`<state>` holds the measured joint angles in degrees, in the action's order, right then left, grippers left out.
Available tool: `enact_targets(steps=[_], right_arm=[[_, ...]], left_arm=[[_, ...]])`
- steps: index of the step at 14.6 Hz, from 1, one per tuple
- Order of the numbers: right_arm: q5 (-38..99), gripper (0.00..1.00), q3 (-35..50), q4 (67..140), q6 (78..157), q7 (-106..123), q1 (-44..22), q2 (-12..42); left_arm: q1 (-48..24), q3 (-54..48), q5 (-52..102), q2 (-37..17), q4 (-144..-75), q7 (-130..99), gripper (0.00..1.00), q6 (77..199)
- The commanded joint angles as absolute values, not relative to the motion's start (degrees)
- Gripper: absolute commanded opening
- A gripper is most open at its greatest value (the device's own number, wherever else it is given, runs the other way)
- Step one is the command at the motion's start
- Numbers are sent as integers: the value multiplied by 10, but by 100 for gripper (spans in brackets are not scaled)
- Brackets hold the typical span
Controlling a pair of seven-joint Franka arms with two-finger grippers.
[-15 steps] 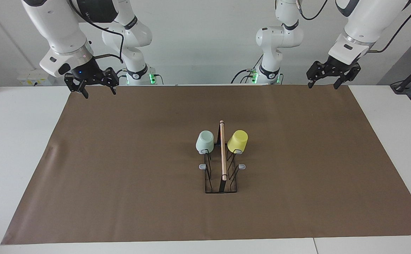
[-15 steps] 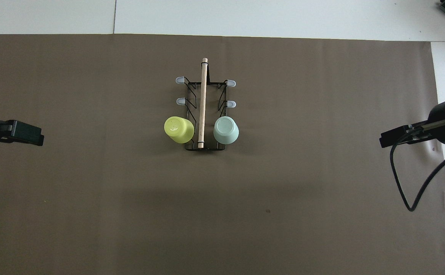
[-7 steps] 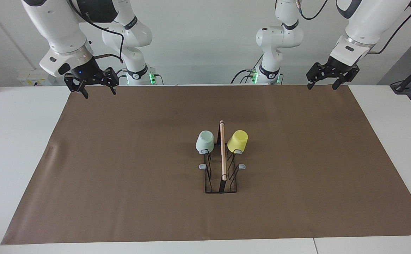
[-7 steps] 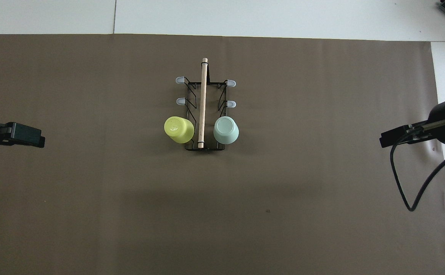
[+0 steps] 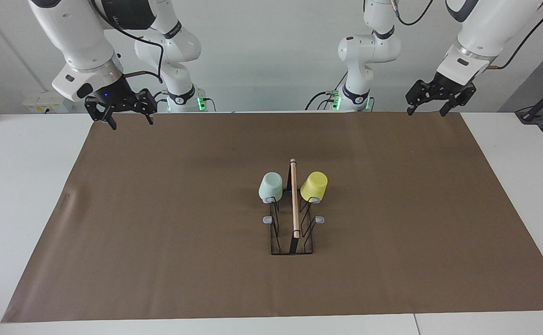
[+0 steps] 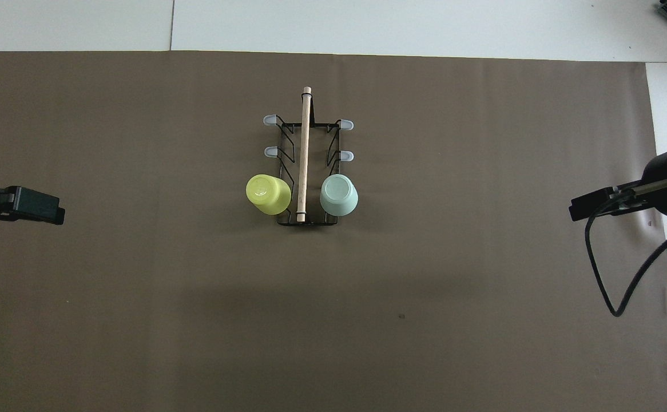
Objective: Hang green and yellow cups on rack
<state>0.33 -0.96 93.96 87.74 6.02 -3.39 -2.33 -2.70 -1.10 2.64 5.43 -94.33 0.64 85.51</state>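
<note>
The black wire rack (image 5: 292, 242) (image 6: 306, 220) with its wooden rod (image 5: 294, 200) stands in the middle of the brown mat. A mint green cup (image 5: 270, 187) (image 6: 338, 195) hangs upside down on the prong nearest the robots, on the rack's side toward the right arm's end. A yellow cup (image 5: 314, 186) (image 6: 268, 194) hangs the same way on the side toward the left arm's end. My right gripper (image 5: 132, 122) hovers open and empty over the mat's right side. My left gripper (image 5: 426, 112) hovers open and empty over the mat's left side.
The brown mat (image 5: 159, 232) covers most of the white table (image 5: 20, 186). Bare grey-tipped prongs (image 5: 267, 219) (image 6: 269, 120) stick out of the rack farther from the robots than the cups. A black cable (image 6: 614, 286) loops off the right arm.
My left gripper has barely moved over its side of the mat. The right gripper, the cups and the rack have not moved.
</note>
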Motion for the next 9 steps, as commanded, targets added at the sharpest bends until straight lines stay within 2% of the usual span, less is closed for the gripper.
enact_targets(steps=[1, 9], right_arm=[[-10, 100, -12, 926, 868, 50, -39, -16], [-10, 100, -12, 926, 868, 50, -39, -15]], left_arm=[[-23, -13, 18, 62, -950, 11, 100, 845], [16, -42, 18, 55, -941, 12, 100, 859]])
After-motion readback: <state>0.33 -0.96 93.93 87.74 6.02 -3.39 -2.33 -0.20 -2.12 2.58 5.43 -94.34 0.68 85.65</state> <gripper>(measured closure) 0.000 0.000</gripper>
